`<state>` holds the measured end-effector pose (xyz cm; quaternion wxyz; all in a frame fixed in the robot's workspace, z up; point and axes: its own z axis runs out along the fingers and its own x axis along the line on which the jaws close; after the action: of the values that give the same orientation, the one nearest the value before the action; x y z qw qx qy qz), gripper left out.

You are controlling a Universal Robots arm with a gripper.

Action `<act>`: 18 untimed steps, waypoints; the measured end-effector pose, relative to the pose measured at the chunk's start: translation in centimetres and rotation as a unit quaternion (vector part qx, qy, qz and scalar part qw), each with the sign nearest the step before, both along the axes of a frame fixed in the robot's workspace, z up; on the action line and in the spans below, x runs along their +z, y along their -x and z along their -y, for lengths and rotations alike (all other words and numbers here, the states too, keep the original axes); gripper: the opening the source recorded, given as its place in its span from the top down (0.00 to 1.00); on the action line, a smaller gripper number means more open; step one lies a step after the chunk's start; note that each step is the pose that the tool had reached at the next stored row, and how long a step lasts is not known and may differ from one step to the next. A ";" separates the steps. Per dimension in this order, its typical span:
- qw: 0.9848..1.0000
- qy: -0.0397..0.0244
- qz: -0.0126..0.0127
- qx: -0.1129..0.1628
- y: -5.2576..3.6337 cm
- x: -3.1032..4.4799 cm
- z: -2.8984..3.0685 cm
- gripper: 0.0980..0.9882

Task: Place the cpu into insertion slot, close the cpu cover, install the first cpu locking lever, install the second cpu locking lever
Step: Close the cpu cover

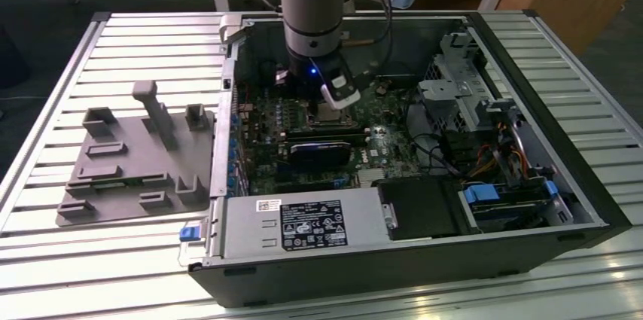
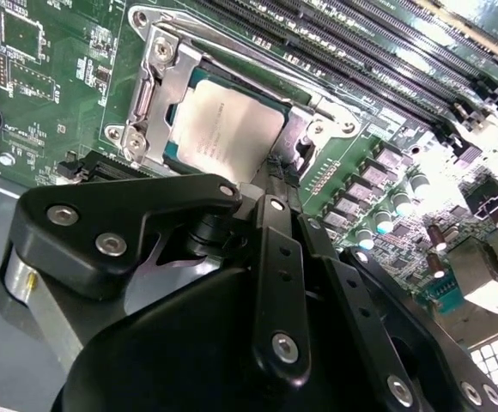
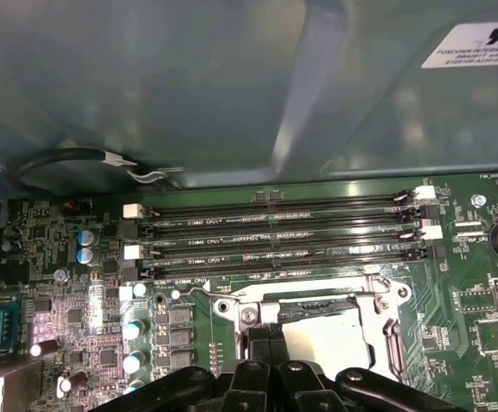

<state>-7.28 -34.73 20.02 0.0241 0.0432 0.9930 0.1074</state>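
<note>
Across a slatted metal table (image 1: 131, 49), note an open computer case (image 1: 562, 184), with a grey moulded fixture (image 1: 131, 162) toward nine o'clock of it in the exterior view. Over the green motherboard (image 2: 51, 94), find the gripper (image 2: 276, 172) hanging from the arm (image 1: 313, 4), fingers (image 3: 258, 343) pressed together with no gap and nothing seen clamped between, tips right at the edge of the cpu cover (image 2: 150, 81); cannot say whether touching. Look for the cpu (image 2: 223, 129) lying flat in the insertion slot (image 2: 294, 103), framed by that cover folded down around it, toward ten o'clock of the case's middle in the exterior view. Judge it light, thin and rigid, smooth on its metal lid, easily damaged underneath; best taken by two opposite edges and kept level, never squeezed on top. Treat the cover as stiff, springy sheet metal, to be pushed near its free edge.
</note>
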 end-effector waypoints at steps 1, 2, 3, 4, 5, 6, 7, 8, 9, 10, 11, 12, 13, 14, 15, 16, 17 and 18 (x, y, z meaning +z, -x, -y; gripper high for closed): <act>1.000 -0.001 0.000 0.000 0.00 -0.03 0.04 1.00; 1.000 -0.002 0.000 0.000 0.00 -0.07 0.07 1.00; 1.000 -0.004 0.000 0.000 0.00 -0.11 0.10 1.00; 1.000 -0.005 0.000 0.000 0.00 -0.14 0.13 1.00; 1.000 -0.005 0.000 0.000 0.00 -0.15 0.15 1.00; 1.000 -0.006 0.000 0.000 0.00 -0.17 0.17 1.00; 1.000 -0.006 0.000 0.000 0.00 -0.19 0.20 1.00; 1.000 -0.006 0.000 0.000 0.00 -0.22 0.22 1.00; 1.000 -0.006 0.000 0.000 0.00 -0.23 0.25 1.00; 1.000 -0.006 0.000 0.000 0.00 -0.24 0.29 1.00; 1.000 -0.006 0.000 0.000 -0.01 -0.25 0.31 1.00; 1.000 -0.006 0.000 0.000 -0.02 -0.25 0.32 1.00; 1.000 -0.006 0.000 0.000 -0.05 -0.25 0.33 1.00; 1.000 -0.006 0.000 0.000 -0.08 -0.26 0.33 1.00; 1.000 -0.007 0.000 0.000 -0.14 -0.25 0.33 1.00; 1.000 -0.007 0.000 0.000 -0.21 -0.25 0.33 1.00; 1.000 -0.007 0.000 0.000 -0.28 -0.26 0.33 1.00; 1.000 -0.007 0.000 0.000 -0.36 -0.26 0.33 1.00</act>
<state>-6.92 -35.06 19.76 0.0238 0.0434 0.9922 0.1145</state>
